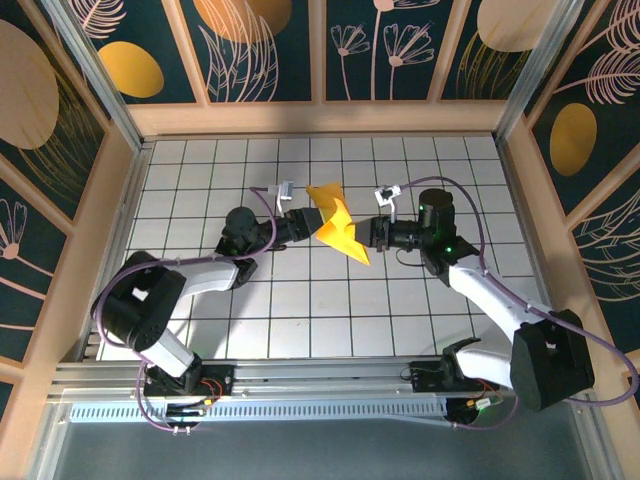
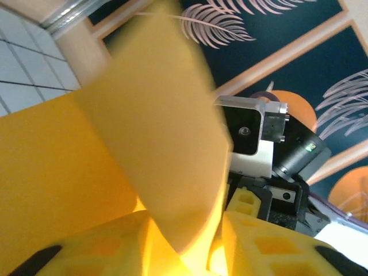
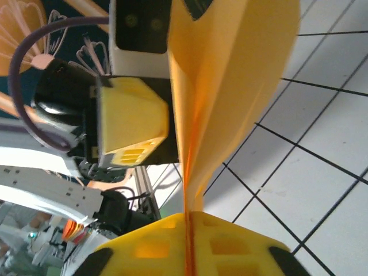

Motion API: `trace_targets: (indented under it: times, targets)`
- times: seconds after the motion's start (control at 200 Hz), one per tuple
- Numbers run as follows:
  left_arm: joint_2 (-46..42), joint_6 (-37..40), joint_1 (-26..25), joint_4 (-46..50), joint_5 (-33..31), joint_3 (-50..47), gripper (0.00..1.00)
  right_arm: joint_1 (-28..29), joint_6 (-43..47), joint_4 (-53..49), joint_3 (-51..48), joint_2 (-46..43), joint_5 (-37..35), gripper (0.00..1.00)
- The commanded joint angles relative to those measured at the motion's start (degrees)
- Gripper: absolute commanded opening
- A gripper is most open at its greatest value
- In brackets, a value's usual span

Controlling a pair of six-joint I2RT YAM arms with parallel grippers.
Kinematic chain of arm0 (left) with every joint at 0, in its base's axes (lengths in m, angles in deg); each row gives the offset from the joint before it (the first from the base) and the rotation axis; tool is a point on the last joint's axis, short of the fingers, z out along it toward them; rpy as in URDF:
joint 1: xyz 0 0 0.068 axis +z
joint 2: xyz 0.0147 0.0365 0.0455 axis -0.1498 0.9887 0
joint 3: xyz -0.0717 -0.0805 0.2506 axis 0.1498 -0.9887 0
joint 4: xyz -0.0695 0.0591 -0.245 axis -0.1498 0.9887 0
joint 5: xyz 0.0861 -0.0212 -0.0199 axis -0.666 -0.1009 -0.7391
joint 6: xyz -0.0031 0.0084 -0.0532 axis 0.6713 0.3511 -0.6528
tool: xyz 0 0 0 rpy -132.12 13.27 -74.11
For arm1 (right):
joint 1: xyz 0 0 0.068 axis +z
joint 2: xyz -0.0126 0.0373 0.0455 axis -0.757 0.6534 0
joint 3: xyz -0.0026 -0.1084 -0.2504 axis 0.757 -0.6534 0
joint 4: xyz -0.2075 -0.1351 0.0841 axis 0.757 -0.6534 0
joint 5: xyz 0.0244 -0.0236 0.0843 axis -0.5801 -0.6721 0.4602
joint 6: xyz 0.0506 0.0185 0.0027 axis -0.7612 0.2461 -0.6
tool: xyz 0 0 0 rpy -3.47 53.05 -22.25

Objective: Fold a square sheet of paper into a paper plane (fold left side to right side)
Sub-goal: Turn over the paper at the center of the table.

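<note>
Paper sheet (image 1: 337,226), folded, plain orange-yellow

Table (image 1: 300,320): white tiles with dark grid lines, evenly lit. Wooden frame (image 1: 320,118): pale rim along the far, left and right edges. Wall panels (image 1: 270,50): dark teal, with pale line-drawn leaves and flowers and golden ovals (image 1: 131,68), divided by wooden battens. Metal posts (image 1: 88,60): one at each far corner. Aluminium rail (image 1: 300,385): slotted, along the near edge.
</note>
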Motion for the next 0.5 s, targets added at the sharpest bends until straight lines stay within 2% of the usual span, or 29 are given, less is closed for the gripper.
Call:
trace_targets:
  times: [0.0,0.085,0.175,0.23,0.33,0.49]
  targets:
    - [-7.03,9.11,1.26,10.59,-4.55,-1.15,0.45,-0.04,5.50,-8.52,3.20,-2.05,-6.53,0.05]
    - [-12.57,13.02,3.23,18.97,-9.30,-3.09,0.51,0.62,9.17,-15.08,5.69,-2.59,-13.21,0.01]
    - [-19.53,16.83,5.11,28.28,-16.66,-5.32,0.59,3.21,13.20,-23.25,9.56,-2.18,-24.79,0.00]
    - [-24.01,19.43,5.66,35.43,-23.01,-5.92,0.62,7.13,15.59,-28.30,12.42,-1.29,-36.13,0.00]
    - [-30.77,23.83,5.79,46.23,-33.81,-5.91,0.65,16.20,17.85,-36.02,17.38,2.18,-61.49,0.00]
    - [-37.80,25.95,5.83,56.70,-45.07,-5.50,0.65,26.26,17.24,-46.04,24.26,12.69,-90.39,0.00]
